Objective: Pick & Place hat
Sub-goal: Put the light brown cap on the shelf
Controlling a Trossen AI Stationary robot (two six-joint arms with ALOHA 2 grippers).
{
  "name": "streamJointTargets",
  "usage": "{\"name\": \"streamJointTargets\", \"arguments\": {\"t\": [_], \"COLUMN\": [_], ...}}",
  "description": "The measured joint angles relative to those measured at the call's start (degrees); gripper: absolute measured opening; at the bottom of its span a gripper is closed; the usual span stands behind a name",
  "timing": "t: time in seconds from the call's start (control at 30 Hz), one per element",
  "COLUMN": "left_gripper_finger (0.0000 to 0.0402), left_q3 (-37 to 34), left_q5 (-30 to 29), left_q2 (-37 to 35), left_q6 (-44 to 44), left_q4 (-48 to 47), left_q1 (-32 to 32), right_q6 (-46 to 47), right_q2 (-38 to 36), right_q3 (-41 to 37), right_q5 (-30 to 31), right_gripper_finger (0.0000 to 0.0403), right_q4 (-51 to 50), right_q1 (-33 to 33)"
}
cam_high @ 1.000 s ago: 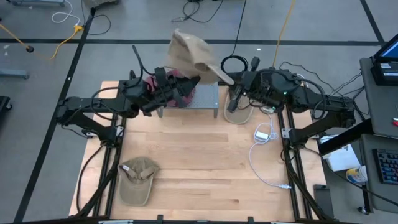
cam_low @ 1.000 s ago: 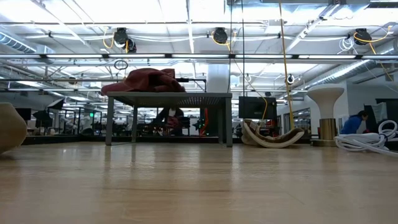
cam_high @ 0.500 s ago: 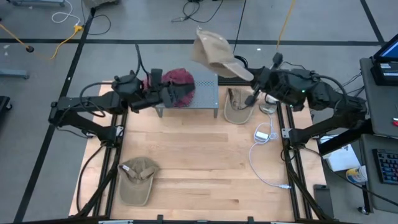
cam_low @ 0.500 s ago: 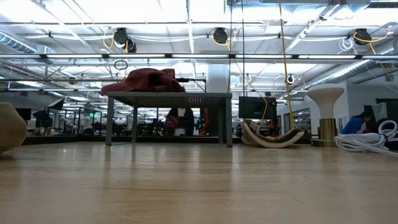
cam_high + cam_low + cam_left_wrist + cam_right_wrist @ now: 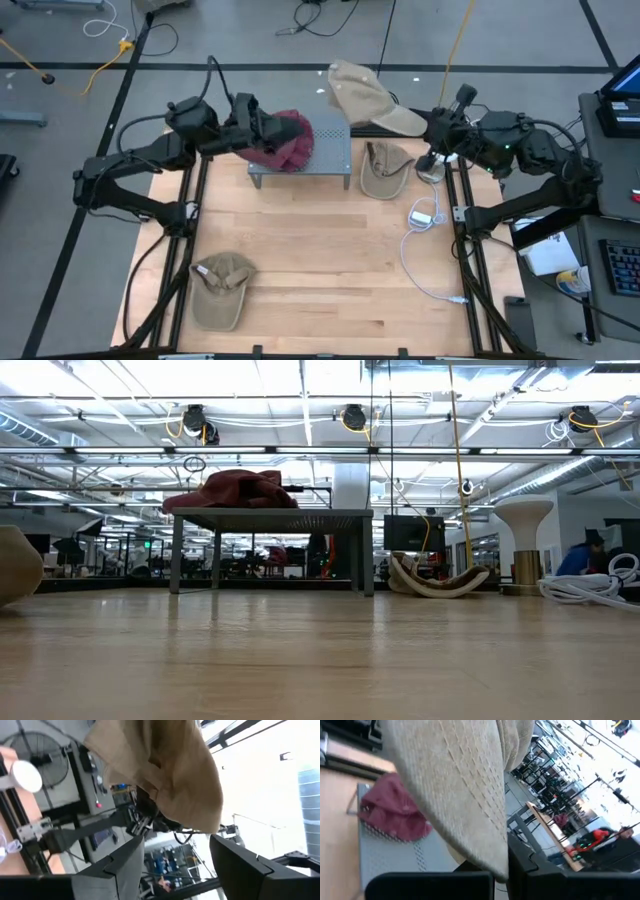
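My right arm reaches in from the frame's right, its gripper (image 5: 432,124) clamped tight on the brim of the tan hat (image 5: 362,92), which hangs raised at upper centre, just beyond the grey rack (image 5: 330,150). My left gripper (image 5: 262,130), fingers parted and holding nothing, hovers high above the maroon hat (image 5: 288,140) slumped on that rack. The tan cloth looks ribbed and soft.

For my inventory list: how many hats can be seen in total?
4. A red hat lies on the grey stand, a tan hat hangs from the right hand, one lies beside the stand, one on the table's near left.
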Motion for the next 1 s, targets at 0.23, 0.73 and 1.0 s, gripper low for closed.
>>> {"name": "streamJointTargets", "arguments": {"t": [0.23,0.73,1.0], "left_gripper_finger": [0.023,0.023,0.023], "left_q3": [0.0,0.0,0.0], "left_q5": [6.1,5.5,8.2], "left_q2": [0.1,3.5,6.7], "left_q6": [-6.6,-11.4,-14.1], "left_q4": [-1.1,4.1,9.6], "left_q1": [3.8,5.0,4.7], "right_q6": [-4.6,-6.4,-6.4], "right_q2": [-0.2,2.7,4.6], "right_q3": [0.0,0.0,0.0], "right_q5": [-0.2,-1.6,-1.5], "right_gripper_finger": [0.0003,0.0003,0.0003], "right_q4": [-1.4,-0.6,-0.6], "right_q1": [0.4,6.5,6.8]}}
